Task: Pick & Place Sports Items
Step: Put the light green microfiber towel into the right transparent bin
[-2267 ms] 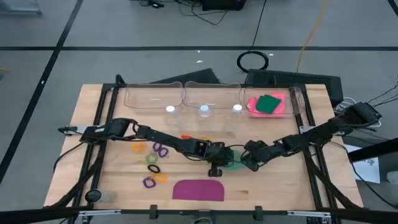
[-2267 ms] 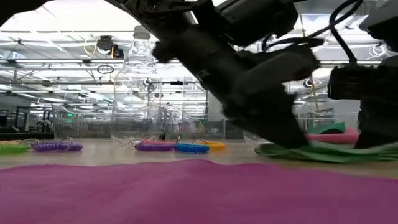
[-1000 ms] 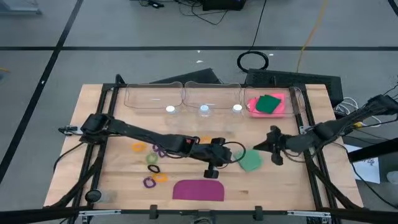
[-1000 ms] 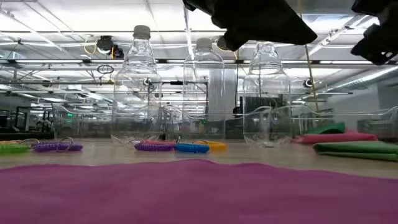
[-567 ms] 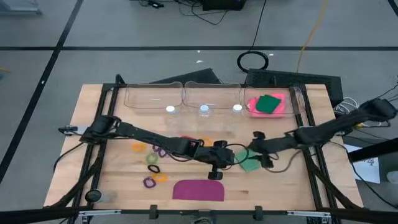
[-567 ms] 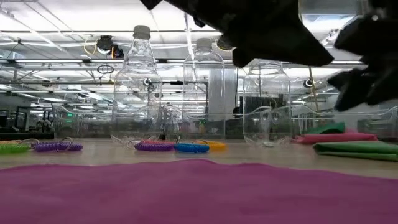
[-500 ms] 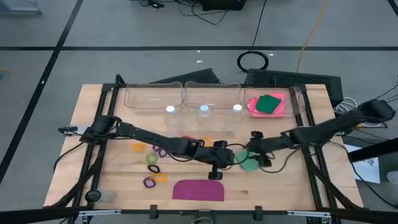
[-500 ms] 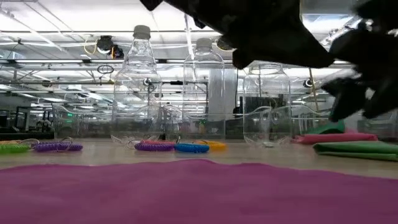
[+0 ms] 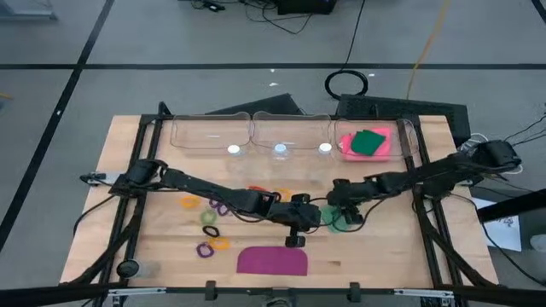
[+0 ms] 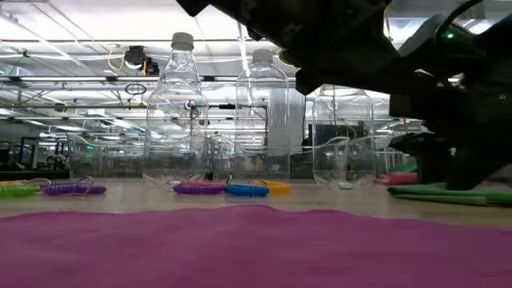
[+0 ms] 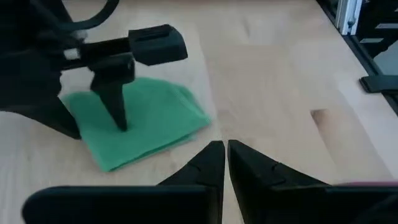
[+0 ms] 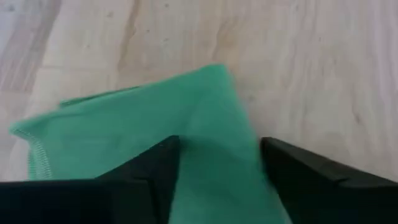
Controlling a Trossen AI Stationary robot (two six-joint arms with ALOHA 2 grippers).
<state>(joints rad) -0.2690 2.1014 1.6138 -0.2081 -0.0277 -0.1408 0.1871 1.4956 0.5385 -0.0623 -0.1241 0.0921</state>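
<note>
Only wrist views show right claw (image 12: 217, 162) astride light green piece (image 12: 143, 130)

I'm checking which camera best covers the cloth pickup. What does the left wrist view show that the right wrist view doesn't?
Only the left wrist view shows the left gripper, fingers shut and empty beside the cloth, and the right gripper's dark finger seen from outside, its tip on the cloth.

Only the right wrist view shows the right gripper from its own side, fingers apart and straddling the cloth's edge, plus the stitched hem.

Both show the flat light green cloth piece lying on the wooden table.
</note>
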